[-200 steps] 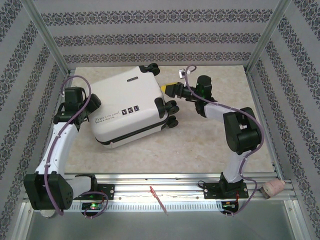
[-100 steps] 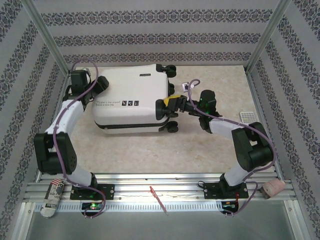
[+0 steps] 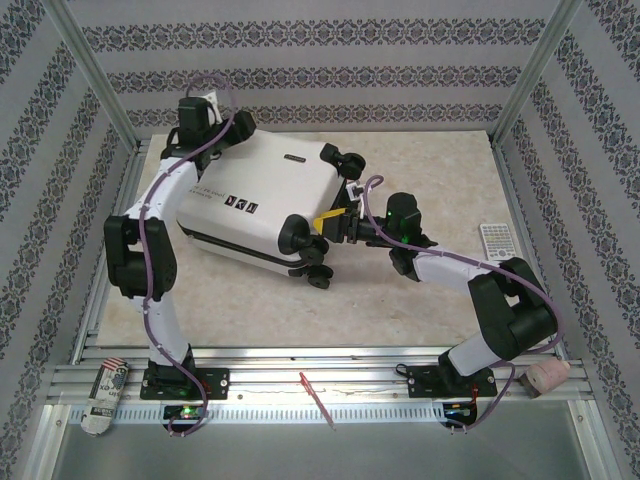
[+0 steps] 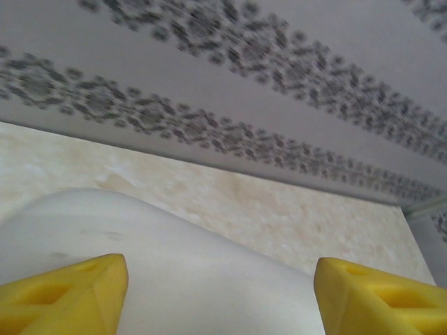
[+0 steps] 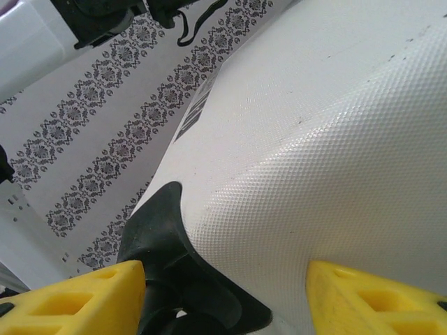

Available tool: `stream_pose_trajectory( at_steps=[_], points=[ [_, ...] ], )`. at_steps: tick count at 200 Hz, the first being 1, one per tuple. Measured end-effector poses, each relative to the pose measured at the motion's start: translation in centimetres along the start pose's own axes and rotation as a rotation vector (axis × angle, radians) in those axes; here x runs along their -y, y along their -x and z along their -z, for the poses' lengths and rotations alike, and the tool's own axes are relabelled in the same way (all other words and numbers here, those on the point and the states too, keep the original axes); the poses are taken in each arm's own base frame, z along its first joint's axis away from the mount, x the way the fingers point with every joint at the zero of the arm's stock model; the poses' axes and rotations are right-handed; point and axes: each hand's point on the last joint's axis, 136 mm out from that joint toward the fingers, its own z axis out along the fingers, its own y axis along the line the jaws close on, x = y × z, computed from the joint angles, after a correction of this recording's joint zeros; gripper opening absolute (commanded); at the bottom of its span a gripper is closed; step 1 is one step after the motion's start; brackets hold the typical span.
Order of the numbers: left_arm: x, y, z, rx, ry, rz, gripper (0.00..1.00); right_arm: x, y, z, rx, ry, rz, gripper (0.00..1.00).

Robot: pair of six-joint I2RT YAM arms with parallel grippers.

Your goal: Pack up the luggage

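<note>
The luggage (image 3: 265, 205), a closed white hard-shell suitcase with black wheels, lies flat and skewed on the table. My left gripper (image 3: 228, 128) is at its far left corner. In the left wrist view the yellow fingertips (image 4: 66, 293) stand wide apart, gripper (image 4: 220, 296), with the rounded white shell (image 4: 174, 265) held between them. My right gripper (image 3: 335, 222) is at the wheel end. In the right wrist view, gripper (image 5: 223, 296), one finger lies against the black wheel housing (image 5: 164, 258) and the other against the textured shell (image 5: 314, 139).
A grey remote (image 3: 495, 240) lies near the right wall. On the front rail are a pink roll (image 3: 545, 377), a printed can (image 3: 105, 395) and a red stick (image 3: 315, 395). Patterned walls and metal posts (image 3: 525, 85) enclose the table.
The luggage has swung clockwise: its left end went to the far wall with my left gripper. The wheel end came nearer with my right gripper, whose jaws have narrowed onto it.
</note>
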Motion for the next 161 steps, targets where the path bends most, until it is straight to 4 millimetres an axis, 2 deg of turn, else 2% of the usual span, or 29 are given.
stream_pose_trajectory(
  at_steps=[17, 32, 65, 80, 92, 102, 120, 130, 144, 161],
  points=[
    [0.8, -0.6, 0.2, -0.013, 0.018, -0.031, 0.72, 0.2, 0.3, 0.1, 0.003, -0.004, 0.0, 0.59],
    [0.5, -1.1, 1.2, -0.027, 0.054, -0.044, 0.72, 0.4, 0.8, 0.5, 0.018, -0.01, 0.01, 0.57],
    [-0.9, -3.3, 6.2, -0.079, 0.192, -0.062, 0.73, 1.6, 2.2, 2.4, 0.073, -0.061, 0.018, 0.56],
    [-0.9, -4.1, 8.6, -0.1, 0.25, -0.088, 0.73, 1.9, 2.8, 3.4, 0.098, -0.081, 0.025, 0.56],
    [0.1, -4.6, 10.3, -0.106, 0.286, -0.127, 0.73, 2.2, 3.5, 4.1, 0.117, -0.095, 0.035, 0.57],
    [1.8, -5.4, 11.7, -0.112, 0.298, -0.171, 0.73, 2.4, 3.9, 4.5, 0.128, -0.106, 0.043, 0.6],
    [5.1, -7.5, 13.9, -0.13, 0.288, -0.241, 0.73, 3.3, 4.6, 5.2, 0.144, -0.139, 0.043, 0.72],
    [6.7, -9.0, 15.3, -0.149, 0.271, -0.27, 0.73, 3.9, 5.3, 5.6, 0.159, -0.161, 0.031, 0.75],
    [7.6, -10.7, 17.3, -0.173, 0.266, -0.278, 0.73, 5.0, 6.6, 6.1, 0.183, -0.188, 0.018, 0.79],
    [7.5, -12.1, 19.5, -0.19, 0.272, -0.256, 0.74, 6.8, 8.4, 6.6, 0.219, -0.226, -0.008, 0.86]
  ],
)
